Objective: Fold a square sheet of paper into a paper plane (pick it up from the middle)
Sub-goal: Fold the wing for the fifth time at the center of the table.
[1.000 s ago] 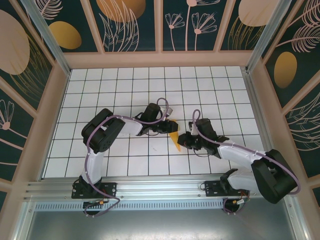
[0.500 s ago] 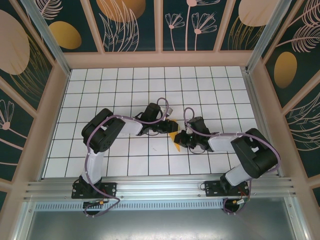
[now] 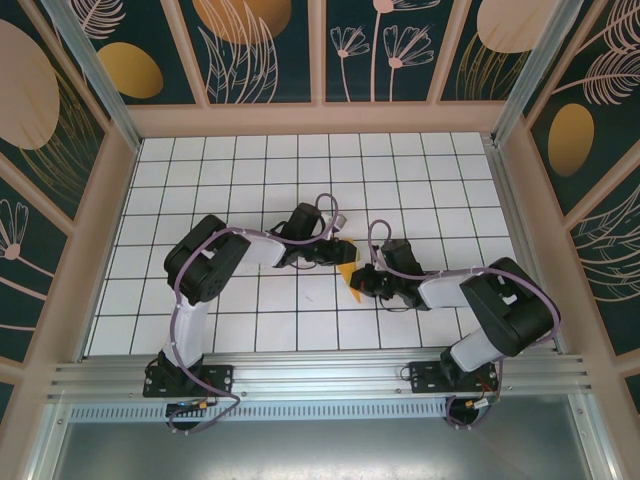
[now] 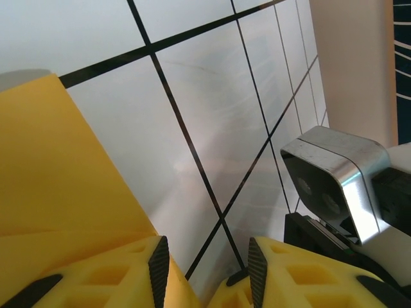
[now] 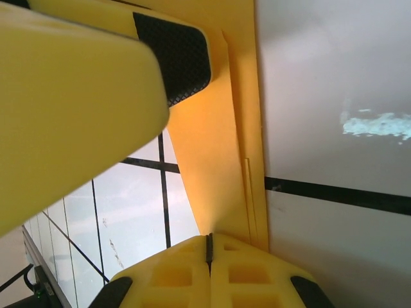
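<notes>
Readable text: none is found.
Wall panels (image 3: 260,50): only leaf and flower patterns are printed.
Tiled table (image 3: 250,170): only a black grid is drawn.
Orange-yellow paper (image 5: 218,160): left plain.

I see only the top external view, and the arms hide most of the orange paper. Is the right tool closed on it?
Observer: In the right wrist view the right tool is shut, and the folded paper runs into the seam between its jaws.
Operator: Does the left tool grip it too?
Observer: It seems not. In the left wrist view the left tool stands open, the white table shows through the gap, and the paper lies to one side.
</notes>
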Motion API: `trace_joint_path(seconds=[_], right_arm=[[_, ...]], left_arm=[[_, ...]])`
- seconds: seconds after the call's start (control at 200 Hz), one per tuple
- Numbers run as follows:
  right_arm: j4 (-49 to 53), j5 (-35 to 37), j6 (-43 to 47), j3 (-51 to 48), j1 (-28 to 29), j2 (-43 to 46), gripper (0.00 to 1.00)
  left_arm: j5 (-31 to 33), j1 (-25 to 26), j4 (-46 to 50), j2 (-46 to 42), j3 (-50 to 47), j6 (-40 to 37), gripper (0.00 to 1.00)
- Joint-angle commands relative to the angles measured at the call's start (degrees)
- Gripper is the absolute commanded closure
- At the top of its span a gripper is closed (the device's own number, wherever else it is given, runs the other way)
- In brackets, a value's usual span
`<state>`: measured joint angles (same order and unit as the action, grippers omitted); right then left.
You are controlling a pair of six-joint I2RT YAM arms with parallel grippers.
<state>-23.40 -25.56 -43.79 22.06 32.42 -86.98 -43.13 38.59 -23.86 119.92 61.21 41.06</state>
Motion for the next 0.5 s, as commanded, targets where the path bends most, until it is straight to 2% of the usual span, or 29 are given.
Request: trace_joint_path(seconds=[0.0,0.495], right_arm=[[13.6,1.7,2.2,-3.8,-0.3,-2.1,0.98],[13.0,0.4,3.0,-2.9,-0.3,-4.2,0.98]], left_arm=[[4.0,-4.3,1.1,3.6,-0.6,-3.2,0.58],[-1.7,-6.6,-1.8,3.8,4.4,-6.8,0.47]])
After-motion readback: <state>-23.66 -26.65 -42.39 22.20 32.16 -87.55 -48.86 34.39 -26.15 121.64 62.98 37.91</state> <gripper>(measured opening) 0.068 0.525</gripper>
